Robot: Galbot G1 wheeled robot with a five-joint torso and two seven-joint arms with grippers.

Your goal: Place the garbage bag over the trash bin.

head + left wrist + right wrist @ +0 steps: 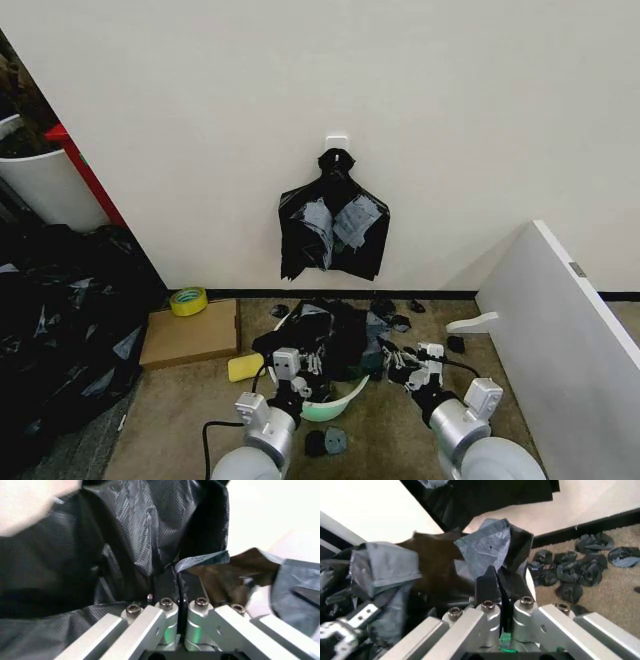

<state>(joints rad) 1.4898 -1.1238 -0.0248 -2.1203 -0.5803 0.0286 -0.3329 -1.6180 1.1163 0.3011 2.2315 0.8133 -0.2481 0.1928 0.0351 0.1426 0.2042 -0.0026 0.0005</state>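
The garbage bag [335, 335] lies crumpled over the top of the trash bin [338, 405], of which a white and pale green crescent shows below the plastic. My left gripper [290, 368] is at the bag's left side. In the left wrist view the left gripper [176, 578] is shut on a fold of the garbage bag [125, 536]. My right gripper [420, 368] is at the bag's right side. In the right wrist view the right gripper [498, 582] is shut on the edge of the garbage bag [487, 545]. The bin's opening is hidden under the plastic.
A knotted bunch of black bags [332, 225] hangs on the wall behind. A big heap of black plastic [60, 340] and a white cylinder with red edging [45, 185] stand at left. A cardboard box [190, 338], tape roll [188, 300], floor scraps [400, 318] and white panel [570, 340] surround the bin.
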